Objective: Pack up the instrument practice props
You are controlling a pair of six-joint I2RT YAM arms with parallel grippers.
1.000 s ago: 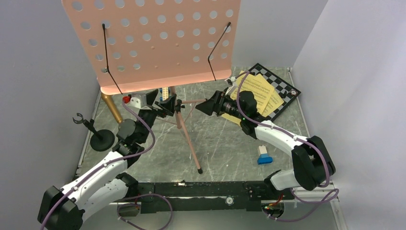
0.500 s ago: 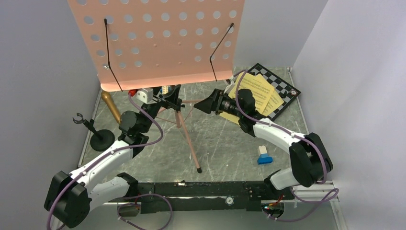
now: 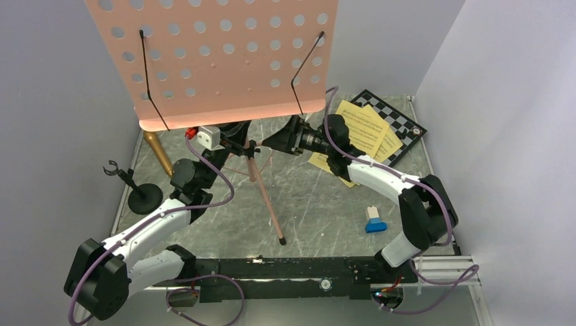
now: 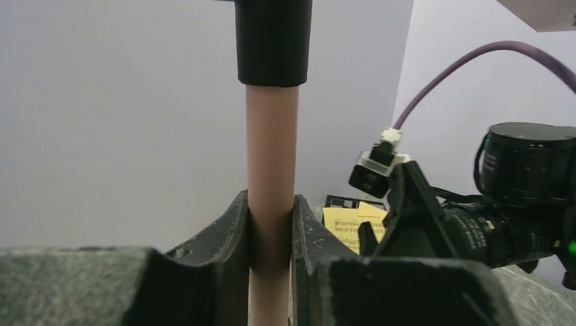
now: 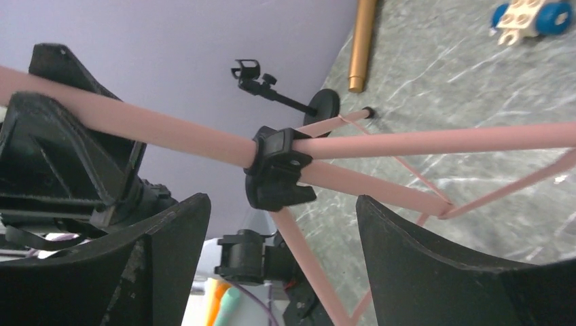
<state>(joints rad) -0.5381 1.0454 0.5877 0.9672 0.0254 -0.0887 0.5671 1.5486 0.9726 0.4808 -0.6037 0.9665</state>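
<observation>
At the table's middle stands the pink music stand (image 3: 224, 61), tripod legs spread on the table (image 3: 319, 197) and its perforated desk reared high. Its pole (image 4: 272, 176) is pinched between the jaws of the left gripper (image 4: 270, 227), just under a black sleeve.

The risk, as I judge it, is a topple. The desk is broad and high while the hold is on a thin, smooth tube, so a sideways pull could let the pole slip or twist and swing the desk toward the gold-brown microphone (image 3: 157, 153) and black mic stand (image 3: 139, 193) at left.

The right gripper (image 5: 282, 224) is spread wide around the black leg hub (image 5: 275, 170), touching nothing. Closing off-centre might catch a thin brace instead.

The left arm reaches forward and up from its base, wrist raised. The right arm bends in from the right, crossing the near edge of the yellow sheet-music pages (image 3: 363, 132) in the overhead view, with its fingers pointing left at the hub.
</observation>
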